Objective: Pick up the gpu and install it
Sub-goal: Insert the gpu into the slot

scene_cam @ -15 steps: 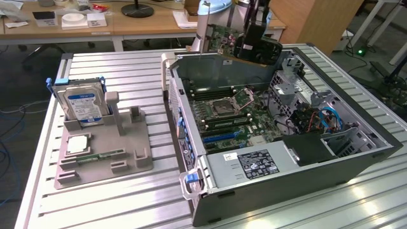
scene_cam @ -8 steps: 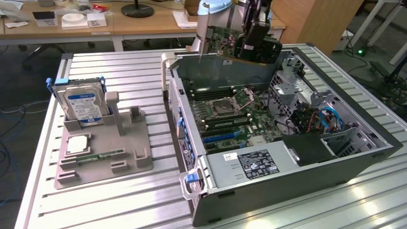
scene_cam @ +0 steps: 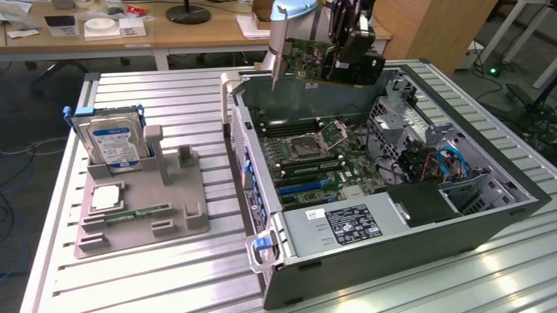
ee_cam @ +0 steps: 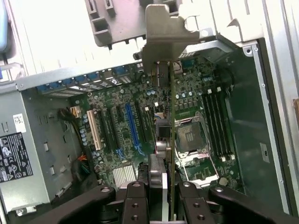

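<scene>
One gpu, up in the air in the upper middle of the exterior view, over the open computer case. Clamped at one end by the gripper, with the fingers squeezed on its two flat faces, so not fully together. Standing on its thin edge, long side about level. Silver bracket toward the exterior view's left, gripper end toward the exterior view's right. Bracket tip pointing down at the back wall of the case. Seen edge-on from the wrist view, as a thin green line running from the fingers out to the bracket. Well above the motherboard, touching nothing down there. Long blue slot turned a little from the card's line, and seemingly off to one side of it, not right under it.
</scene>
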You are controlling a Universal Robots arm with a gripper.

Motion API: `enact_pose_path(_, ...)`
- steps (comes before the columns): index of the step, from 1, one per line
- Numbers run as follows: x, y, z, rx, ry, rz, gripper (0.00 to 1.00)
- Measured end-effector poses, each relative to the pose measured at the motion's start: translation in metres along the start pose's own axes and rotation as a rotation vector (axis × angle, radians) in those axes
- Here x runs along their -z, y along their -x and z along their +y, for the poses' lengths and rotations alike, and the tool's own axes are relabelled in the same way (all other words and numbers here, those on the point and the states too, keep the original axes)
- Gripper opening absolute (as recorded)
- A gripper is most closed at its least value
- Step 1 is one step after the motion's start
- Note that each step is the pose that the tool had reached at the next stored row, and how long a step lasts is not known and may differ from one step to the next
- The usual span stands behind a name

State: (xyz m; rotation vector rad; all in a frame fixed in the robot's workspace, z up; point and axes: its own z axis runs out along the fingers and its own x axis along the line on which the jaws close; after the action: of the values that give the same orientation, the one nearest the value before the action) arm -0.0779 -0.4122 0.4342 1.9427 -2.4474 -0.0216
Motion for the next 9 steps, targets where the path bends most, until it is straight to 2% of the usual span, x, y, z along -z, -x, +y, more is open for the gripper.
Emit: enact_pose_path(9,-0.0002,0.0000,0.0000,0.152,-0.0007,0.0032,0.28)
